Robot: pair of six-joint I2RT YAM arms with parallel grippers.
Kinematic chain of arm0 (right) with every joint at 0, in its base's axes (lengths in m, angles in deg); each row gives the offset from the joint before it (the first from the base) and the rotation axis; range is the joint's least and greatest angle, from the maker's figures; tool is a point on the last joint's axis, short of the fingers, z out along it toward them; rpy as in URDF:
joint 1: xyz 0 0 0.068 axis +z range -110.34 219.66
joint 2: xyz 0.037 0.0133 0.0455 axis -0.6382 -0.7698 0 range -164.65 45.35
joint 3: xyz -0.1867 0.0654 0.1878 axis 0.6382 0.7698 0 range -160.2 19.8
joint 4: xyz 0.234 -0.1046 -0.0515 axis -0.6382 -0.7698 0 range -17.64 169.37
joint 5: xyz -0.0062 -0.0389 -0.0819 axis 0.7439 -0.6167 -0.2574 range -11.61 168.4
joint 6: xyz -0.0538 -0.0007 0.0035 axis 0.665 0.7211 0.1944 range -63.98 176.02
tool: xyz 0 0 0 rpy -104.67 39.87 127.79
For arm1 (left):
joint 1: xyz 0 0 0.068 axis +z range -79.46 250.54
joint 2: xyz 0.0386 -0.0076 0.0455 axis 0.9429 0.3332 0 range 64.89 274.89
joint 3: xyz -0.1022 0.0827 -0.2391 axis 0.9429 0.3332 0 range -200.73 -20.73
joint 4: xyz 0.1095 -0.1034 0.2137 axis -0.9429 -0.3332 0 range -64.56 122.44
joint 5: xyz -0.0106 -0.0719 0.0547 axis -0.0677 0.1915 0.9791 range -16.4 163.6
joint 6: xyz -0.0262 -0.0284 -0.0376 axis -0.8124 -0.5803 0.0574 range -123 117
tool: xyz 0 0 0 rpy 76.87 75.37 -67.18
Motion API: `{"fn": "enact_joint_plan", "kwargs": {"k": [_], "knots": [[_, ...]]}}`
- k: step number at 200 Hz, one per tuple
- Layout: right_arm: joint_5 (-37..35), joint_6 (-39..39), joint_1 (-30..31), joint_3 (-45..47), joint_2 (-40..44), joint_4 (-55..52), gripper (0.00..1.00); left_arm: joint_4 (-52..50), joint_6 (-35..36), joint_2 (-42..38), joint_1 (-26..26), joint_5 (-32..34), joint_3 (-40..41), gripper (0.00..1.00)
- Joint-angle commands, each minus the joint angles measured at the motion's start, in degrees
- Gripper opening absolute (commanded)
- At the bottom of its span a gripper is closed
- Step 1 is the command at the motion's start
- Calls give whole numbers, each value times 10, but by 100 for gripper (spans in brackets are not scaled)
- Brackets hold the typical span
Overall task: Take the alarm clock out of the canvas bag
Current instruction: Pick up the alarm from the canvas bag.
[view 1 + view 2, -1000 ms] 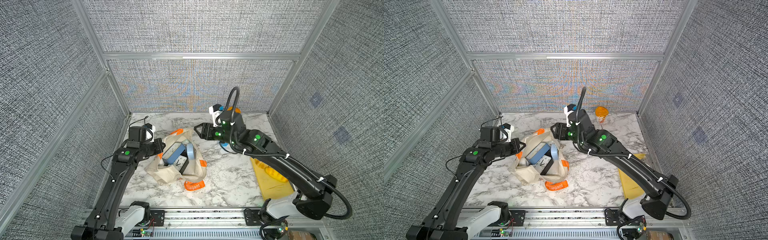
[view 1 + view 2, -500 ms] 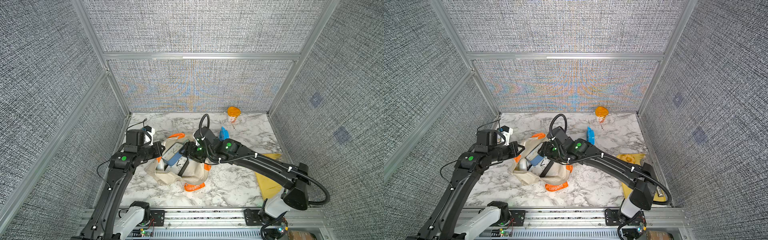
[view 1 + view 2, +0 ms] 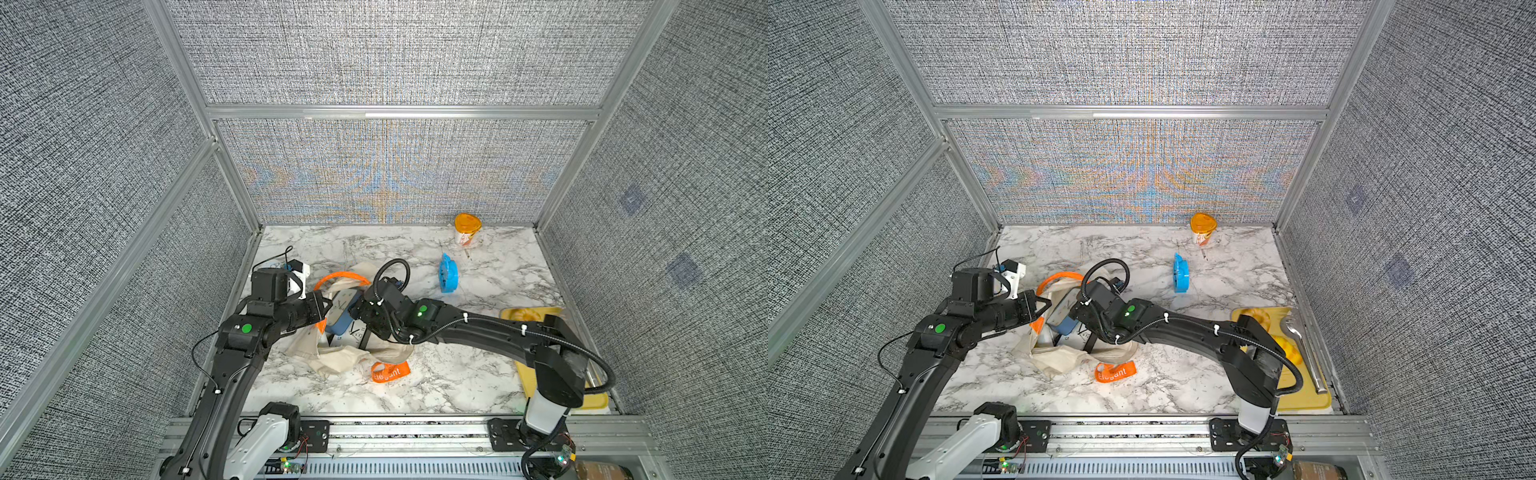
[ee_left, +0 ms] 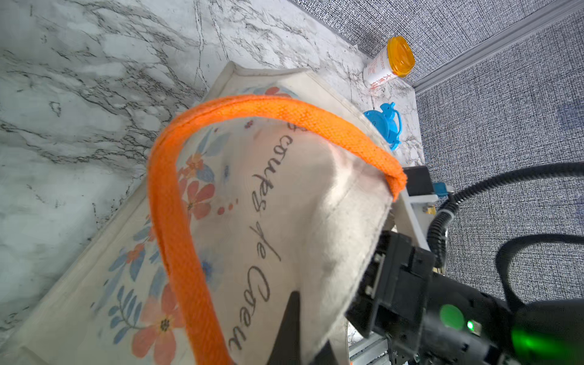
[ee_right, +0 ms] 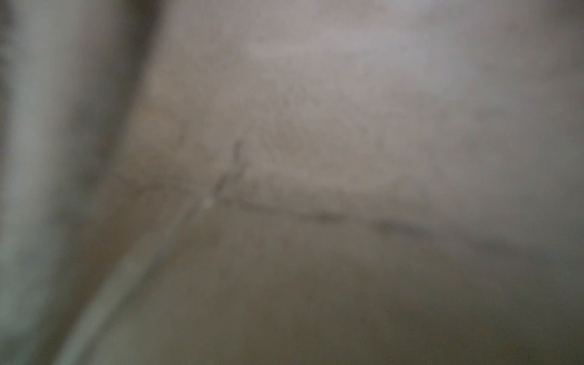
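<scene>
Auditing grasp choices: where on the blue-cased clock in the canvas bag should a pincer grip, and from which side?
Probably best: grip the blue-cased clock across its flat body, face to back, at the end poking from the canvas bag. Come from above through the mouth that the left pincer holds open: the clock leans there, its lower end down inside.

You see the canvas bag (image 4: 316, 189) as matt woven cloth, its orange handle (image 4: 164, 205) as rough webbing, and the table (image 4: 63, 94) beneath it as smooth marble-patterned.
</scene>
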Motion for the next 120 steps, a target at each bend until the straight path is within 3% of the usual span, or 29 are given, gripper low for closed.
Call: {"fn": "enact_joint_plan", "kwargs": {"k": [1,27,52,100,120], "knots": [[-42,-18,3,-9,-23,76,80,9,-8,-3,0,-17,1,0],[-55,-13,9,-13,-33,95,80,14,-13,2,0,-15,3,0],[-90,62,30,-25,7,49,79,25,-22,16,0,-15,-3,0],[-82,160,48,13,106,-27,78,39,-24,39,0,-13,-24,0],[-79,247,52,-2,121,-71,76,41,-22,41,-1,-10,-28,0]]}}
